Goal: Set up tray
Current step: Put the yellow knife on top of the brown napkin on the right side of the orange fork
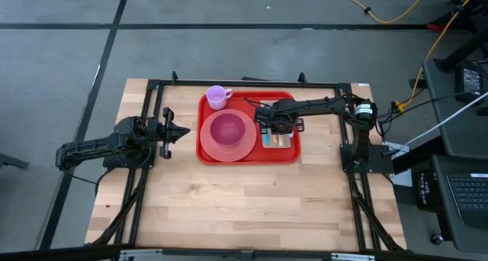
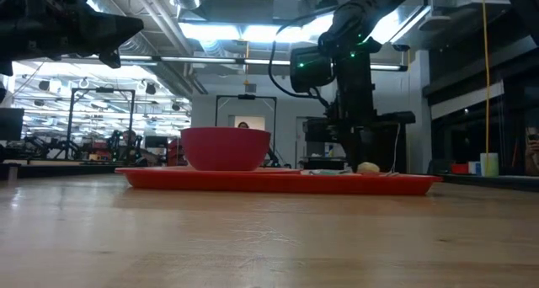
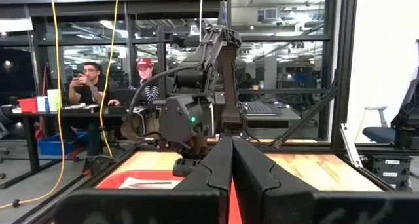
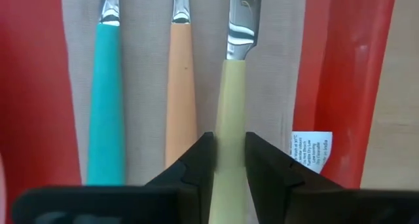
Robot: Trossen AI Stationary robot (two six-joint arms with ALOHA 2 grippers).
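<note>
Right gripper down on the cutlery, left arm parked off to the side

From above, the big bright red rectangular plastic tray (image 1: 249, 156) sits at the far middle of the light wooden worktop (image 1: 244, 207), carrying a round pink bowl (image 1: 227, 129) on a salmon-pink plate (image 1: 242, 147) and a small lilac mug (image 1: 218, 97) in its far left corner; the right gripper (image 1: 268, 126) is over the tray's right side, the left gripper (image 1: 177, 132) waits beside the tray's left edge. Low view: tray (image 2: 278, 182) flat, bowl (image 2: 226, 148) on it. Left wrist view: left gripper (image 3: 230, 160) fingers pressed together, holding nothing. Right wrist view: right gripper (image 4: 228, 160) narrowly straddles a pale yellow-handled knife (image 4: 230, 80), next to an orange-handled utensil (image 4: 181, 86) and a teal-handled utensil (image 4: 107, 93) on a beige napkin (image 4: 144, 73).
</note>
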